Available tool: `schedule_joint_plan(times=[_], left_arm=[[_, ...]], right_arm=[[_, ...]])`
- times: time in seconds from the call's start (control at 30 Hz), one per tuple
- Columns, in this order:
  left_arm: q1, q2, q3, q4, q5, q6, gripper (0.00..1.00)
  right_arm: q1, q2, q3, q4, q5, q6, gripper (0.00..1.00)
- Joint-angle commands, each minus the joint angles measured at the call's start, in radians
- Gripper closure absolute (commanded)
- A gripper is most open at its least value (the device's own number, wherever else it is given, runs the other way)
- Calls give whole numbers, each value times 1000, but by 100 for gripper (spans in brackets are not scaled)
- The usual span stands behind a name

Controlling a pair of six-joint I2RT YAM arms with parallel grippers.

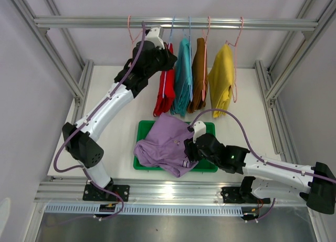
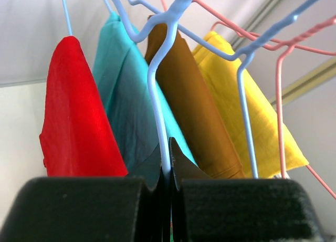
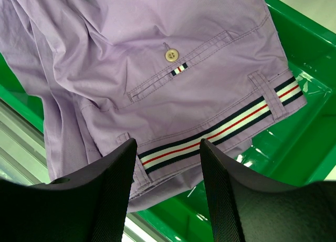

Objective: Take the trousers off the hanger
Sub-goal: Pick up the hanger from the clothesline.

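Four trousers hang on wire hangers from the rail point(image 1: 273, 24): red point(image 1: 164, 92), teal point(image 1: 182, 79), brown point(image 1: 198, 74) and yellow point(image 1: 221, 76). My left gripper point(image 1: 166, 52) is raised to the rail beside the red pair, its jaws shut on a light-blue hanger wire point(image 2: 164, 121). Behind that wire I see the red point(image 2: 73, 111), teal point(image 2: 126, 95), brown point(image 2: 194, 105) and yellow point(image 2: 247, 111) pairs. The lilac trousers point(image 1: 163, 142) lie crumpled in the green tray point(image 1: 207, 166). My right gripper point(image 3: 168, 147) hovers open over their striped waistband point(image 3: 220, 129), holding nothing.
An empty pink hanger point(image 1: 131, 31) hangs left of my left gripper. Aluminium frame posts point(image 1: 273, 90) stand on both sides of the white table. The tray's green wall point(image 3: 304, 95) rises to the right of the lilac cloth.
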Motion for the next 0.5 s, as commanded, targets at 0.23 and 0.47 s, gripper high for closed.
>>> schedule_joint_plan(times=[0.23, 0.47], left_arm=[[-5, -122, 119, 88, -89, 22, 100], [-6, -182, 148, 4, -163, 76, 100]], right_arm=[[-4, -3, 36, -1, -7, -9, 44], [-2, 0, 83, 18, -10, -29, 42]])
